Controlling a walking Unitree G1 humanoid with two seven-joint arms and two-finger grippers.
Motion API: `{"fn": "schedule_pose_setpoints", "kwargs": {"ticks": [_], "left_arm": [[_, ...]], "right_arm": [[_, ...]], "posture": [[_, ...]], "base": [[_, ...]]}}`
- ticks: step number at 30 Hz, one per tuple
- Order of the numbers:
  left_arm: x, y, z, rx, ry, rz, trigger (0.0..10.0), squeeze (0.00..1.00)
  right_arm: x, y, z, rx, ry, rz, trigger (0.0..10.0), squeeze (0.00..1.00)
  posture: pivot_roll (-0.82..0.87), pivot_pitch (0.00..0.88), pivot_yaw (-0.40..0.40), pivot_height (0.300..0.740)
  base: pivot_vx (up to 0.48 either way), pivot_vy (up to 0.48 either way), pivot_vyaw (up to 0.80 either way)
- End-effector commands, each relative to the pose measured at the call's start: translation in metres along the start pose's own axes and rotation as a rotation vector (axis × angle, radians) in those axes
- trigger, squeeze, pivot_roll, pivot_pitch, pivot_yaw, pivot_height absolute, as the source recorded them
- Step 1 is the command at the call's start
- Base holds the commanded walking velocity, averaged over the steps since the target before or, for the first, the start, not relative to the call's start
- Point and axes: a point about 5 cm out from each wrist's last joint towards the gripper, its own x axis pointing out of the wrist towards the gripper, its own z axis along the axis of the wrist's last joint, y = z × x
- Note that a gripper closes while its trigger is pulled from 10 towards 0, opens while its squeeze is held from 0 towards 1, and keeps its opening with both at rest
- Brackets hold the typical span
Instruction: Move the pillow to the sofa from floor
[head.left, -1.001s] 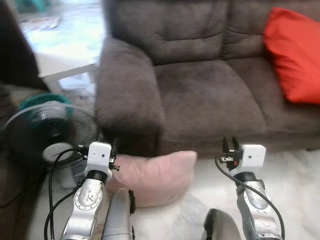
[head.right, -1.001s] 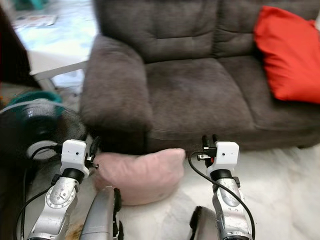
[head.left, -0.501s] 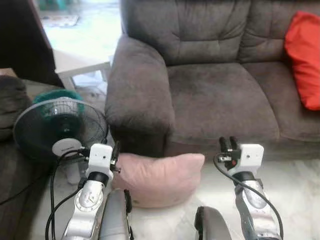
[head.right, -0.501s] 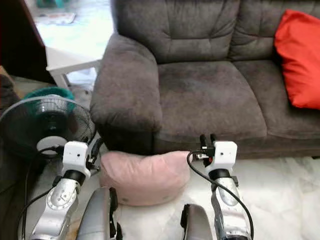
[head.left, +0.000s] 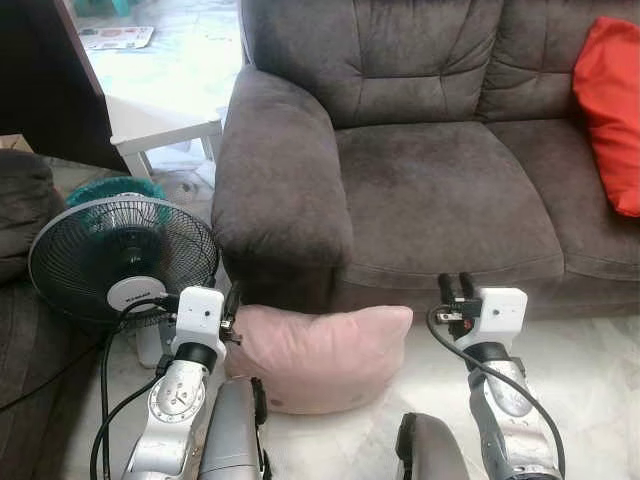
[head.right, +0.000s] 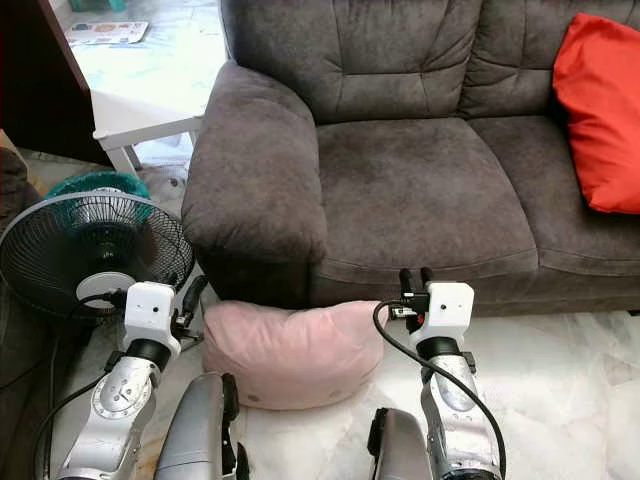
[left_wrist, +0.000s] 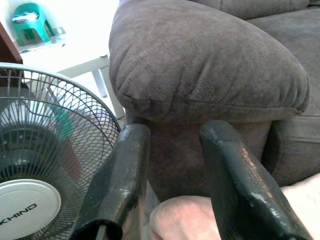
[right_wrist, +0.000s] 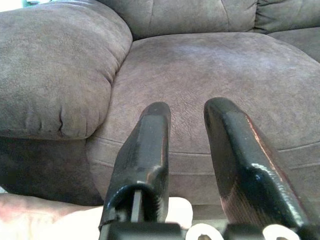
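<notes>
in the left eye view the pink pillow (head.left: 320, 358) lay on the pale floor (head.left: 600, 370), pushed against the base of the grey sofa (head.left: 440, 190) just under its armrest, and the two arms were raised one to each side of it, which read as a setup for taking it from both ends. the left gripper (head.left: 228, 312) sat just beside the pillow's left end, and the right gripper (head.left: 453, 290) hung past its right corner, in front of the seat edge. a standing fan (head.left: 120, 258) stood close by the left arm, so that side probably had little room to swing out. the right eye view gave the same layout and showed more of the red cushion (head.right: 605, 110) at the far end of the seat, leaving the near seat bare as the likely place to put the pillow. the left wrist view showed what the head camera could not: that gripper's jaws stood apart with nothing between them, aimed at the front of the armrest, with one end of the pillow low between them and the fan's grille close alongside. the right wrist view showed its jaws likewise parted and empty, pointing over the seat cushion, with the pillow's pale edge lying beneath them rather than between them, so both grippers seemingly needed to drop before closing.
</notes>
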Motion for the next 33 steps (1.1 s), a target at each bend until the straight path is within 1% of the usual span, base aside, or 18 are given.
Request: {"fn": "schedule_pose_setpoints", "kwargs": {"ticks": [1,7,15,21,24,27,33], "left_arm": [[-0.0009,-0.0008,-0.0029,0.000,0.022,-0.011,10.0,0.00],[-0.0011,-0.0006,-0.0026,0.000,0.021,-0.009,10.0,0.00],[-0.0004,-0.0011,-0.0031,-0.004,0.026,-0.007,10.0,0.00],[-0.0001,-0.0010,-0.0047,-0.002,0.041,-0.003,10.0,0.00],[0.0002,-0.0009,-0.0051,-0.005,0.044,-0.004,10.0,0.00],[0.0004,-0.0009,-0.0050,-0.005,0.044,-0.005,10.0,0.00],[0.0006,-0.0014,-0.0052,-0.008,0.045,-0.011,10.0,0.00]], "right_arm": [[-0.0011,-0.0013,-0.0025,0.006,0.017,-0.005,10.0,0.00],[-0.0018,-0.0004,-0.0030,0.009,0.013,-0.001,10.0,0.00],[-0.0027,-0.0013,-0.0024,0.013,0.002,-0.001,10.0,0.00],[-0.0030,0.0005,-0.0023,-0.020,0.005,0.028,10.0,0.00],[-0.0030,0.0039,-0.0022,-0.026,0.002,0.049,10.0,0.00],[-0.0027,0.0045,-0.0038,-0.012,0.012,0.047,10.0,0.00],[-0.0021,0.0018,-0.0035,-0.010,0.010,0.035,10.0,0.00]], "posture": [[0.10,0.095,-0.026,0.516],[0.10,0.096,-0.025,0.491],[0.10,0.094,-0.025,0.491],[0.10,0.093,-0.025,0.491],[0.10,0.093,-0.025,0.491],[0.10,0.092,-0.025,0.491],[0.10,0.090,-0.025,0.491]], "base": [[0.000,0.000,0.00],[0.000,0.000,0.00],[0.000,0.000,0.00],[0.000,0.000,0.00],[0.000,0.000,0.80],[0.000,0.000,0.00],[0.263,0.000,0.00]]}}
